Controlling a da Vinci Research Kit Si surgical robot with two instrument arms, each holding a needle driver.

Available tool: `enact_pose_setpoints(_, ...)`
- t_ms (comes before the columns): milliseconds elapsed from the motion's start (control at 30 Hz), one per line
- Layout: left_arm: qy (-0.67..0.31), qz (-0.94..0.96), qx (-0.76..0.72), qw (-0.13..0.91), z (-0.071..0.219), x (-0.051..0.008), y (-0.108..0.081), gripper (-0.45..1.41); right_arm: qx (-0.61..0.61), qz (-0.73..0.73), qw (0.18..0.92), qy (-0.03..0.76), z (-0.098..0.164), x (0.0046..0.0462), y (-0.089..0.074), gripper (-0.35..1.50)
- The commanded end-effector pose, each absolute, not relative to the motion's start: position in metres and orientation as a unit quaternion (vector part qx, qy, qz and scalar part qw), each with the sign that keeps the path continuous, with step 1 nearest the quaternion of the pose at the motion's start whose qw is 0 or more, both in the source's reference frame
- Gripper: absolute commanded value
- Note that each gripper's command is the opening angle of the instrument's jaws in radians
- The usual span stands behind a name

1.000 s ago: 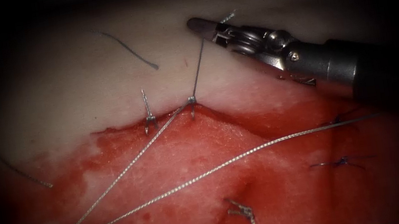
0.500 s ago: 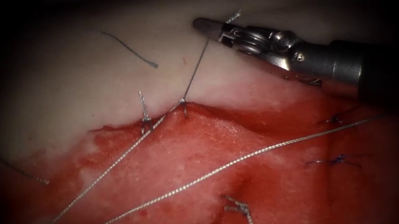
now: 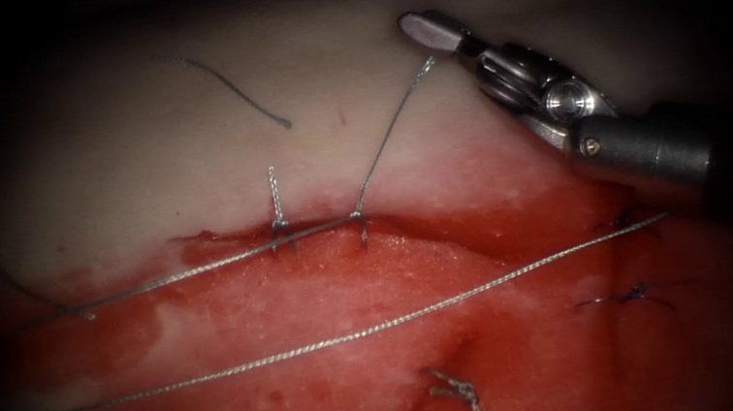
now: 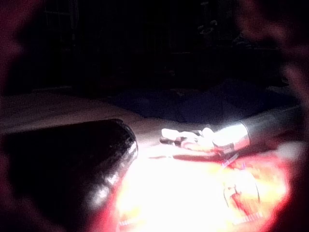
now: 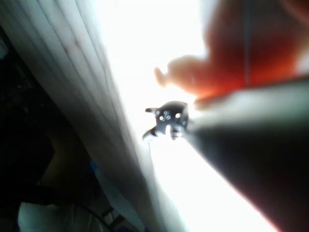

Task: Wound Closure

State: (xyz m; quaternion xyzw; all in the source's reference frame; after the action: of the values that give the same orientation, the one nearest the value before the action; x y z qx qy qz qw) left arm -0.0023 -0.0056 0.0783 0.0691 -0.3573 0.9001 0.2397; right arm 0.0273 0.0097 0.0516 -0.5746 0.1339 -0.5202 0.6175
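Note:
The tissue [image 3: 184, 166] is pale above and red with fluid below the cut's edge [image 3: 409, 223]. A tied stitch [image 3: 280, 232] with an upright tail sits on that edge. Beside it the thread [image 3: 385, 139] leaves a second stitch [image 3: 357, 222] and rises, slightly curved, to a free end just under my right tool [image 3: 430, 33]. Its jaws stand open, with nothing in them. That tool [image 4: 186, 139] lies over the lit tissue in the left wrist view, and its parted jaws [image 5: 150, 123] show in the right wrist view. From the second stitch another strand [image 3: 163, 282] runs left.
A long strand [image 3: 357, 332] crosses the red tissue from far left to the right. Cut thread ends [image 3: 235, 89] lie on the pale tissue. Dark stitches [image 3: 634, 295] sit at the right; knotted thread [image 3: 455, 390] lies at the bottom.
My right tool has let go of the thread and moved right and slightly up. Both strands running left have swung upward and now lie flatter.

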Motion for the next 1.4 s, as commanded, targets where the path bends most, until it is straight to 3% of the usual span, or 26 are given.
enact_pose_setpoints(33,-0.405,0.872,0.037,0.273,0.077,-0.0024,-0.003,-0.45,-0.577,-0.522,0.613,0.136,0.048,0.0279,0.011,1.16)
enact_pose_setpoints(167,-0.333,0.9,-0.03,0.278,0.077,-0.004,0.001,-0.45,-0.567,-0.523,0.615,0.161,0.044,0.0274,0.01,1.26)
enact_pose_setpoints(233,-0.325,0.909,-0.05,0.255,0.077,-0.0058,0.002,-0.45,-0.56,-0.532,0.612,0.167,0.042,0.0278,0.01,1.21)
enact_pose_setpoints(267,-0.319,0.911,-0.054,0.256,0.077,-0.0067,0.002,-0.45,-0.559,-0.537,0.608,0.169,0.041,0.028,0.009,1.13)
enact_pose_setpoints(367,-0.3,0.923,-0.064,0.23,0.078,-0.0094,0.002,-0.45,-0.555,-0.563,0.59,0.163,0.04,0.0291,0.008,0.63)
enact_pose_setpoints(400,-0.296,0.927,-0.066,0.222,0.078,-0.0102,0.001,-0.45,-0.559,-0.575,0.577,0.157,0.04,0.0297,0.008,0.41)
enact_pose_setpoints(467,-0.289,0.933,-0.069,0.204,0.078,-0.012,0.001,-0.45,-0.565,-0.576,0.566,0.168,0.04,0.0305,0.008,-0.26)
enact_pose_setpoints(500,-0.287,0.935,-0.07,0.195,0.078,-0.0127,0.001,-0.45,-0.569,-0.577,0.561,0.171,0.04,0.031,0.008,-0.16)
enact_pose_setpoints(533,-0.285,0.938,-0.071,0.186,0.079,-0.0133,0.001,-0.45,-0.571,-0.577,0.559,0.17,0.041,0.0314,0.008,0.07)
enact_pose_setpoints(567,-0.281,0.941,-0.073,0.174,0.079,-0.014,0.001,-0.45,-0.572,-0.578,0.558,0.168,0.041,0.0318,0.008,0.02)
enact_pose_setpoints(600,-0.279,0.943,-0.076,0.164,0.079,-0.0145,0.001,-0.45,-0.57,-0.581,0.557,0.166,0.042,0.0321,0.007,-0.35)
enact_pose_setpoints(700,-0.271,0.95,-0.081,0.133,0.078,-0.0154,0.001,-0.45,-0.552,-0.6,0.557,0.158,0.044,0.0337,0.007,-0.35)
enact_pose_setpoints(733,-0.27,0.951,-0.081,0.129,0.078,-0.0155,0.001,-0.45,-0.556,-0.623,0.534,0.131,0.044,0.0342,0.007,-0.08)
enact_pose_setpoints(833,-0.269,0.951,-0.081,0.128,0.078,-0.0152,0.0,-0.45,-0.59,-0.641,0.485,0.074,0.046,0.0345,0.007,1.29)
enact_pose_setpoints(933,-0.269,0.952,-0.082,0.123,0.077,-0.0142,0.0,-0.45,-0.617,-0.607,0.5,0.039,0.046,0.0336,0.008,1.41)
enact_pose_setpoints(1133,-0.266,0.953,-0.08,0.124,0.077,-0.0125,-0.001,-0.45,-0.646,-0.577,0.498,0.027,0.044,0.0309,0.009,1.43)
enact_pose_setpoints(1233,-0.266,0.952,-0.078,0.128,0.076,-0.0121,-0.001,-0.45,-0.644,-0.578,0.5,0.04,0.042,0.0294,0.01,1.18)
enact_pose_setpoints(1300,-0.266,0.952,-0.076,0.133,0.076,-0.0124,-0.001,-0.45,-0.642,-0.577,0.502,0.048,0.041,0.0287,0.01,0.88)
enact_pose_setpoints(1333,-0.264,0.952,-0.076,0.137,0.076,-0.0126,-0.001,-0.45,-0.642,-0.577,0.503,0.051,0.041,0.0286,0.01,0.44)
enact_pose_setpoints(1367,-0.259,0.954,-0.08,0.132,0.077,-0.0133,-0.001,-0.45,-0.621,-0.6,0.501,0.063,0.04,0.029,0.009,-0.35)
enact_pose_setpoints(1400,-0.256,0.954,-0.081,0.13,0.077,-0.014,-0.001,-0.45,-0.605,-0.609,0.505,0.088,0.04,0.0294,0.009,-0.35)
